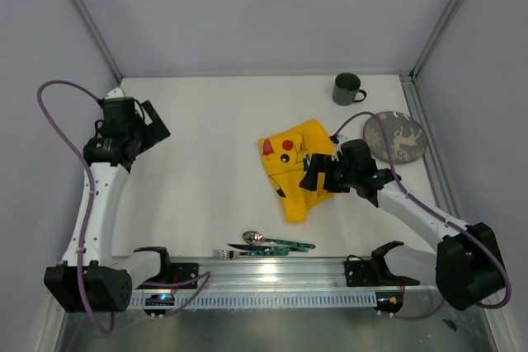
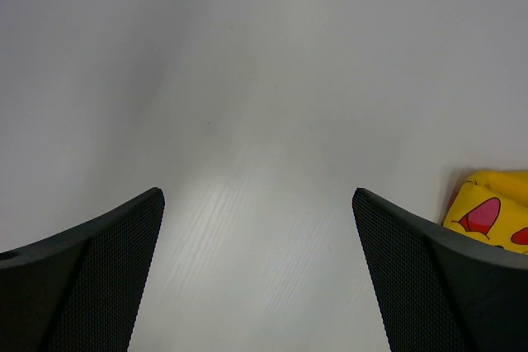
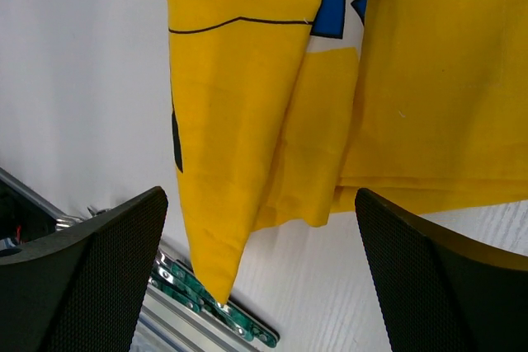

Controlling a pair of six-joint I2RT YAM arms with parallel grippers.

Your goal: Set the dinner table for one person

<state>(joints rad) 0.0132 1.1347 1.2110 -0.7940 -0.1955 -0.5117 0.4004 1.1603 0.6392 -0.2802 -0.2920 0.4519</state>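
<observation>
yellow cloth (image 1: pixel 206 162) under right claw (image 1: pixel 312 174), jaws wide

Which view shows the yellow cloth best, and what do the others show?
The top view: nearly the whole cloth lies crumpled on the table, with its print visible. The right wrist view shows only its folded near end, close up; the left wrist view catches just a corner at the right edge.

Left arm (image 1: pixel 99 195) rises along the left side, elbow bent, wrist turned inward. Left gripper (image 1: pixel 155 125) has jaws spread wide w/ nothing btwn them. Right arm (image 1: pixel 421 212) stretches diagonally fwd toward centre, wrist low. Right gripper (image 1: pixel 312 172) points left, jaws likewise wide apart, holding nothing.
</observation>
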